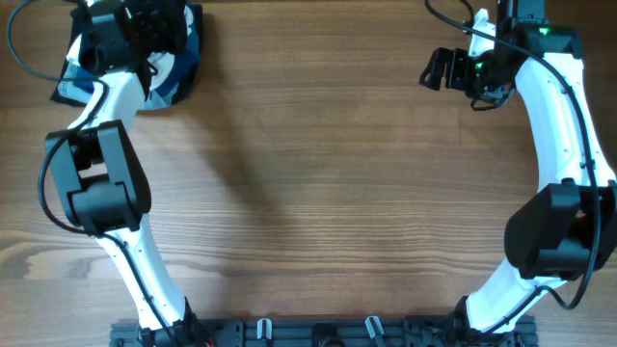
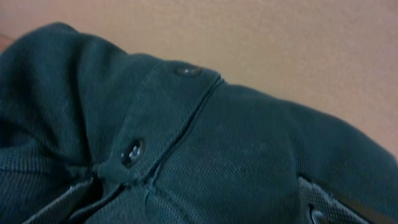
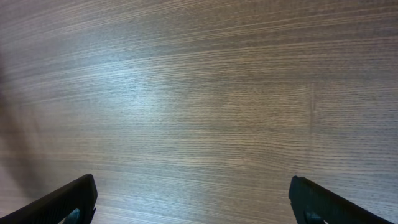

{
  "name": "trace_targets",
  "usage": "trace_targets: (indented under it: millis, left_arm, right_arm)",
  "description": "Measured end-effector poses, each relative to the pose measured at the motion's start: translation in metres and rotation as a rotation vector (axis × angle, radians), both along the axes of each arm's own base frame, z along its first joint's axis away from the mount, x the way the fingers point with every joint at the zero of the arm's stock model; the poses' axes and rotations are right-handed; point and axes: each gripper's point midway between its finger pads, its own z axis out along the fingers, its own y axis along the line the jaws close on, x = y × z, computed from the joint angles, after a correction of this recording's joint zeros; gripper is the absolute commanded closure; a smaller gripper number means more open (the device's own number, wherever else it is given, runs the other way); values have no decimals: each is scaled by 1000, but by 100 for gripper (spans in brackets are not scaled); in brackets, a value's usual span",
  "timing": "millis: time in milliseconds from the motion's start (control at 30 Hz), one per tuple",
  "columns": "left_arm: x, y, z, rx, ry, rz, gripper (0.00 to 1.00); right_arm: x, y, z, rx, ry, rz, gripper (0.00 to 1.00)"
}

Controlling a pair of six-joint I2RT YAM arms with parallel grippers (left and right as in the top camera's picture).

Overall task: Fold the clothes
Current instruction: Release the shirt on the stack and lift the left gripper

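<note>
1. Pick-up step, I judge: the near-black knitted shirt-like garment [image 2: 236,155] lies bunched at the wooden worktop's [image 1: 318,193] far-left corner, unfolded.
2. The left pincer [image 1: 162,34], spread above it, must close on cloth; the right pincer [image 3: 193,196] hangs spread, empty.
3. Only the left wrist view shows its buttons [image 2: 132,151]; overhead alone shows both arms.

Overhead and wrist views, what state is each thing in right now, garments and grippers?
Dark knit garment with buttons: crumpled, not folded.
Blue and white garment pile: heaped, not spread out.
Left gripper: open, close against the dark fabric.
Right gripper: open, empty, above the wooden table.
</note>
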Motion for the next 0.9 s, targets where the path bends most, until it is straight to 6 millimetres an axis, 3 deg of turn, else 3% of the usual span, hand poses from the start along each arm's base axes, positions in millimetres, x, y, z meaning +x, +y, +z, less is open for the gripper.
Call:
trace_targets:
  millis: [300,467,533,633,733,900]
  left_arm:
    - [-14,1,-4,3,125,27,0]
    - [-24,-1,10,0,156,30,0]
    - [-26,0,28,4,151,36,0]
    - [-25,2,72,16,92,44,0]
    - [-35,1,169,43,-77,50,0]
    - [-89,-14,309,75,-316,45,0]
  right_arm:
    - [0,0,0,0,0,1,0]
    - [0,0,0,0,0,1,0]
    - [0,0,0,0,-1,1,0]
    - [1,0,0,0,-4,1,0]
    - [1,0,1,0,-7,1,0]
    - [9,0,18,-2,-55,5,0]
